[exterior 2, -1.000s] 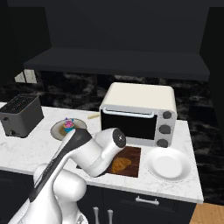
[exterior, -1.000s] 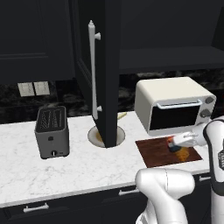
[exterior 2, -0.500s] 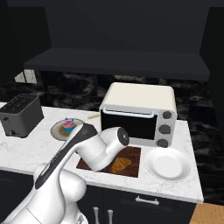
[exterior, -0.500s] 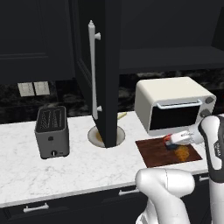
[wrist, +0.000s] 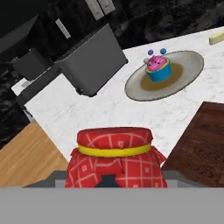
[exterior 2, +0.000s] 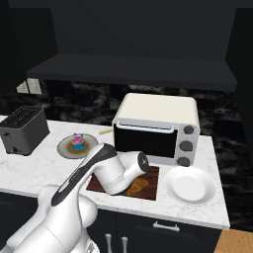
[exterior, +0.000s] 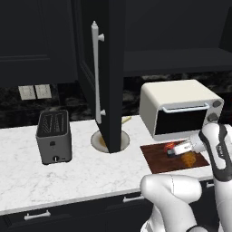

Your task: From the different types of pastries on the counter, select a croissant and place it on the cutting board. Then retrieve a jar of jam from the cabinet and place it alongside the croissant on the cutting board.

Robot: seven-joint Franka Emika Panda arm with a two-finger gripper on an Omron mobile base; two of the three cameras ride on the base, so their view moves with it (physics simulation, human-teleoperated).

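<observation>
My gripper is shut on the jar of jam and holds it roughly upright, low over the dark wooden cutting board. The hand view has the jar close up, with a red checked top and a yellow band, and the board's corner to its right. The golden croissant lies on the board just right of the jar, and appears again beside my arm. The black cabinet door stands open over the marble counter, its white bar handle facing me.
A cream toaster oven stands behind the board. A grey toaster sits at the left. A cupcake rests on a round plate, and a white plate lies right of the board.
My gripper has carried the jar a little left and down, closer to the board beside the croissant. The croissant, the door and the base have not moved.
</observation>
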